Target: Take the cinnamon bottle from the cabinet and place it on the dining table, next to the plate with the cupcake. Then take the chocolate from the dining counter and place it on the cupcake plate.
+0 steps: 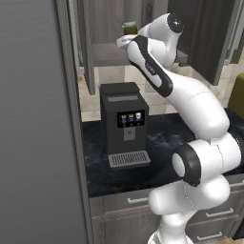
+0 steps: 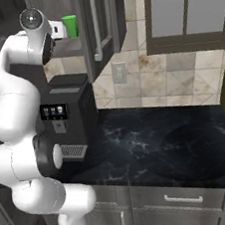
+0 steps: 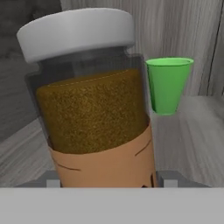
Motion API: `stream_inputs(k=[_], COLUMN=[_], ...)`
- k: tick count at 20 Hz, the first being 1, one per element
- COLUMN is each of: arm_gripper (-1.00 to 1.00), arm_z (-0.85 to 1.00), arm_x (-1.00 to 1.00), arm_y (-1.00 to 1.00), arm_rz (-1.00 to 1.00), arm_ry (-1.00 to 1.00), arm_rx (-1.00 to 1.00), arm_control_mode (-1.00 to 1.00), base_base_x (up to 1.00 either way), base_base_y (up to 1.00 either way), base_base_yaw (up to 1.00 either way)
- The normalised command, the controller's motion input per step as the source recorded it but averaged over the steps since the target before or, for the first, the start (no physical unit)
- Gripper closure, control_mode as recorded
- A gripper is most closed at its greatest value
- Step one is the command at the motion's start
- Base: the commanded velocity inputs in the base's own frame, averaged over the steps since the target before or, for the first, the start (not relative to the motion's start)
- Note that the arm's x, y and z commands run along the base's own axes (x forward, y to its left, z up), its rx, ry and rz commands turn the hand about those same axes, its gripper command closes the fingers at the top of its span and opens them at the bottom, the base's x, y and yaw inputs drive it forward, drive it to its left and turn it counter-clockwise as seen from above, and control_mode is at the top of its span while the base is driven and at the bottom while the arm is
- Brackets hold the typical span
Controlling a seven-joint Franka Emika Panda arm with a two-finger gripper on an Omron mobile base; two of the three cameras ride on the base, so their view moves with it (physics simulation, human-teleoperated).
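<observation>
The cinnamon bottle (image 3: 94,109) has a white lid, brown powder and a tan label. It stands inside the open upper cabinet, very close to the hand camera. My gripper (image 3: 107,181) reaches into the cabinet at shelf height, and its two grey fingers lie against the left and right sides of the label. From the left base view the bottle (image 1: 129,28) peeks out just above the hand (image 1: 125,42). The dining table, the cupcake plate and the chocolate are out of view.
A green cup (image 3: 168,85) stands on the cabinet shelf (image 3: 197,131) behind and to the right of the bottle. Below the cabinet a black coffee machine (image 1: 123,124) sits on the dark counter (image 2: 163,143). An open cabinet door (image 2: 100,25) hangs right of the hand.
</observation>
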Motion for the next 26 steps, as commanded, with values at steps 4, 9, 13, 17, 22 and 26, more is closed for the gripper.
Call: stream_inputs(k=[4, 9, 13, 17, 22, 26], arm_gripper=[1.00, 1.00, 1.00, 1.00, 1.00, 1.00], arm_z=[0.10, 0.01, 0.00, -0.01, -0.19, -0.40], arm_x=[-0.86, -0.93, -0.94, -0.93, -0.85, -0.69], arm_y=[-0.12, -0.07, -0.06, -0.09, -0.10, -0.18], arm_rz=[0.03, 0.01, 0.00, 0.00, 0.00, 0.01], arm_ry=[0.00, -0.04, -0.02, 0.00, 0.00, 0.00], arm_rx=[0.03, 0.04, 0.06, 0.09, 0.07, 0.02], arm_control_mode=[-1.00, -1.00, -1.00, -1.00, -1.00, -1.00], base_base_x=[0.00, 0.00, 0.00, 0.00, 0.00, 0.00], base_base_y=[0.00, 0.00, 0.00, 0.00, 0.00, 0.00], base_base_yaw=[0.00, 0.00, 0.00, 0.00, 0.00, 0.00])
